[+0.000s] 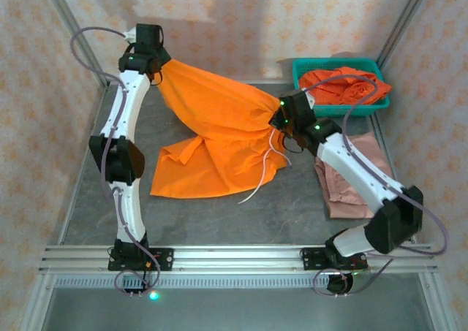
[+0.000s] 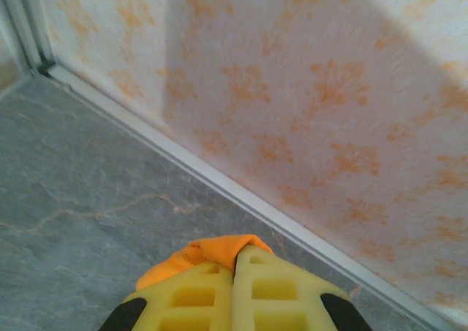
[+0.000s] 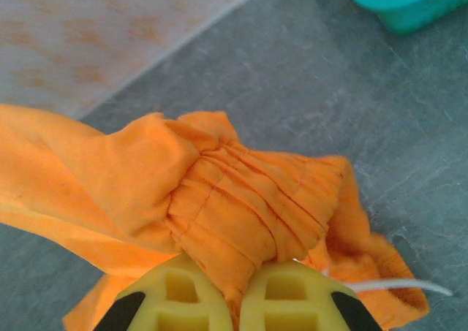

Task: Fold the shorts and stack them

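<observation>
Bright, even light. A broad soft shadow crosses the patterned wall [image 2: 241, 90] in the left wrist view; the right wrist view blurs its teal basket [image 3: 409, 9] at the top edge.

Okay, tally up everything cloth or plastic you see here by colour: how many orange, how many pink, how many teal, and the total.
Teal basket: 1
Orange shorts: 2, one lifted and spread, one bundle inside the basket, possibly hiding more
Pink shorts: 1
Total: 4
</observation>
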{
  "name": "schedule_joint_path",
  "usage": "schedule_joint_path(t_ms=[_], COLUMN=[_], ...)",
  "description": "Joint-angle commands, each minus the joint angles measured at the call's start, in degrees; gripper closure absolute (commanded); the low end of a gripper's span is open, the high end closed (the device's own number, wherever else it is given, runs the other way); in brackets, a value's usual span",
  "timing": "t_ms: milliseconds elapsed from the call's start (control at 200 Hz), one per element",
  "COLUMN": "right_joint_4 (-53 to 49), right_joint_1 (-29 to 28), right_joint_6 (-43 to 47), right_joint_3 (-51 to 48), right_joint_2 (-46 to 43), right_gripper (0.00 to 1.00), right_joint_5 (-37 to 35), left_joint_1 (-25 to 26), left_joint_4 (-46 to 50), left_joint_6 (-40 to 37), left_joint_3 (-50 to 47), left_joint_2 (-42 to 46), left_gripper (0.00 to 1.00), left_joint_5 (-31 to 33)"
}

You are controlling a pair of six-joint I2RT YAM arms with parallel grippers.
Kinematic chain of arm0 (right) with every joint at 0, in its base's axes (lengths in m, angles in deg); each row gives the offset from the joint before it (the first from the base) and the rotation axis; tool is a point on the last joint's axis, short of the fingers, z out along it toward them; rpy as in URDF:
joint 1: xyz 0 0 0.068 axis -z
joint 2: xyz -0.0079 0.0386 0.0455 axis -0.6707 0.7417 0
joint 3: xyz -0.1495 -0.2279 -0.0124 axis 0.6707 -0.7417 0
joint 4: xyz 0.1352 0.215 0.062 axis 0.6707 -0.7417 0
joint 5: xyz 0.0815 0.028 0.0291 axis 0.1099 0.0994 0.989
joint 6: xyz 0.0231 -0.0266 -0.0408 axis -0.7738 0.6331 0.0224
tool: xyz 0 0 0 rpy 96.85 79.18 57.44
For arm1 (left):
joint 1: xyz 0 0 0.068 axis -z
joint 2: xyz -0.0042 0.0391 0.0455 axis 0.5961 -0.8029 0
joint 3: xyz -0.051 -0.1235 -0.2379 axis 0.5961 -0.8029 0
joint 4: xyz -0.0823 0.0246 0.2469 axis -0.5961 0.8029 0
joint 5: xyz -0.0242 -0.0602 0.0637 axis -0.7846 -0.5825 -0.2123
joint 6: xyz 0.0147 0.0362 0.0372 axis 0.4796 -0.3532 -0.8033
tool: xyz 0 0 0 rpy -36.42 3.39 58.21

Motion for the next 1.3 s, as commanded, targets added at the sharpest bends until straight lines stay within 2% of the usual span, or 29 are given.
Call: schedule_joint_path(t_ms=[0,210,335,380,420,445,535,611,681,756,871,986,1086,1196,1296], right_joint_4=[1.5,0.7,-0.5,-1.5,-2.4,-3.3,-7.5,-9.3,-9.2,-6.7,-1.4,1.3,2.3,2.4,2.7], right_joint_1=[3.5,7.2,9.3,10.0,10.7,11.2,12.6,13.4,13.6,13.5,12.4,9.4,6.0,2.6,1.1], right_joint_6=[0.8,2.2,1.9,1.7,1.8,1.8,1.8,2.1,2.8,3.2,3.1,4.4,5.8,7.2,7.5], right_joint_3=[3.5,10.8,16.8,20.0,23.6,26.2,36.1,42.3,44.5,42.4,33.6,23.0,14.5,7.2,2.3], right_joint_2=[5.1,15.8,22.5,25.2,27.5,28.8,32.4,32.6,30.7,26.9,20.4,14.5,11.2,9.7,9.3], right_gripper=[1.00,1.00,0.91,0.84,0.75,0.70,0.46,0.26,0.18,0.13,0.07,0.05,0.03,0.01,0.01], right_joint_5=[3.8,5.2,6.3,7.0,8.1,8.6,9.5,10.1,10.7,14.1,21.0,24.8,26.5,28.0,28.2], left_joint_1=[-0.9,-0.8,-0.8,-0.9,-0.9,-1.0,-1.1,-1.2,-1.2,-1.2,-0.4,2.1,3.7,4.8,7.7], left_joint_4=[-5.1,-5.1,-5.6,-5.9,-5.8,-5.9,-5.9,-5.4,-3.3,0.3,5.6,2.9,1.1,0.2,2.1], left_joint_6=[3.1,5.8,7.4,8.2,9.0,9.5,10.5,10.3,9.2,6.9,2.8,-4.6,-10.5,-15.0,-16.9], left_joint_3=[5.1,14.3,18.8,20.2,21.7,22.6,25.4,25.6,25.3,24.0,12.9,-10.6,-28.2,-43.8,-52.0], left_joint_2=[-2.5,-11.7,-16.2,-17.7,-18.7,-19.2,-19.1,-16.2,-12.6,-7.8,2.5,17.9,28.4,35.0,36.1], left_gripper=[1.00,1.00,0.99,0.91,0.79,0.69,0.40,0.21,0.12,0.11,0.10,0.11,0.14,0.17,0.18], left_joint_5=[0.0,-1.5,-1.8,-1.9,-2.1,-2.4,-3.3,-3.4,-4.1,-6.2,-9.4,-10.7,-15.6,-22.3,-19.7])
